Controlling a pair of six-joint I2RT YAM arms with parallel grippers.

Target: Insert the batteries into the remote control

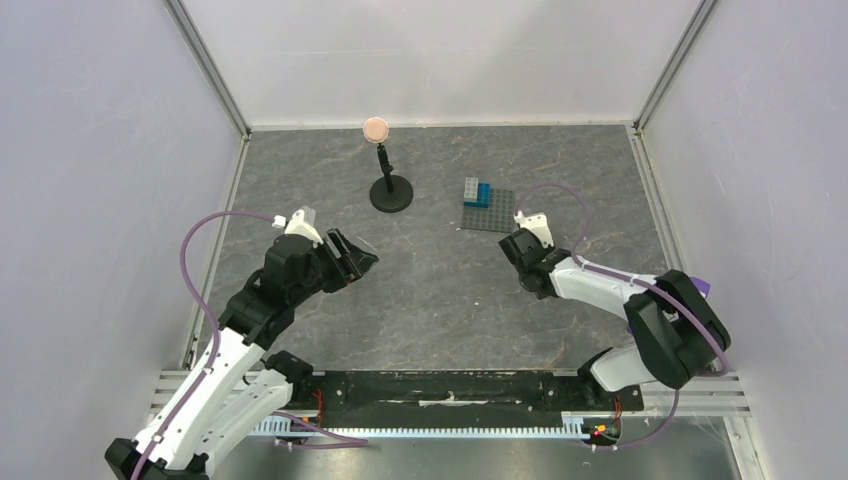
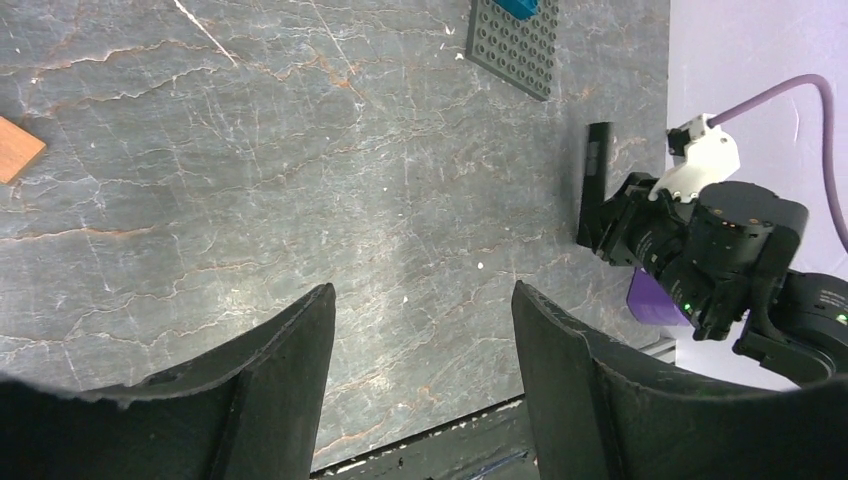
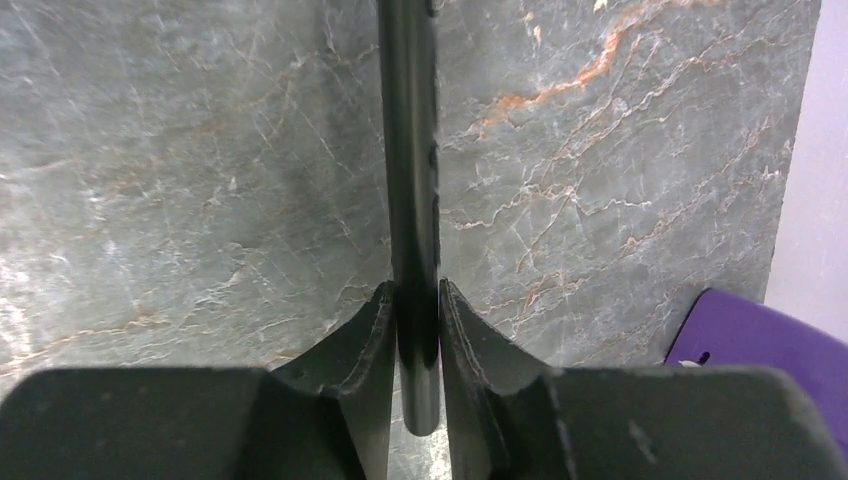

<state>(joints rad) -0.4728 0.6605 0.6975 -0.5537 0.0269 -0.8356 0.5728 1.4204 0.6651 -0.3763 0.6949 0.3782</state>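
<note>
My right gripper (image 3: 415, 290) is shut on the remote control (image 3: 408, 150), a slim black bar seen edge-on that runs forward from between the fingers just above the table. The left wrist view shows the remote control (image 2: 597, 175) sticking out of the right gripper (image 2: 605, 225) towards the studded baseplate. In the top view the right gripper (image 1: 520, 250) is at centre right and hides the remote. My left gripper (image 1: 355, 260) is open and empty above bare table, jaws wide apart (image 2: 422, 295). The batteries are not in view.
A grey studded baseplate (image 1: 497, 217) with blue and grey bricks (image 1: 477, 192) lies at the back, also in the left wrist view (image 2: 515, 45). A black stand (image 1: 390, 192) with a pinkish disc (image 1: 376, 128) is back centre. A purple object (image 3: 750, 330) sits near the right arm.
</note>
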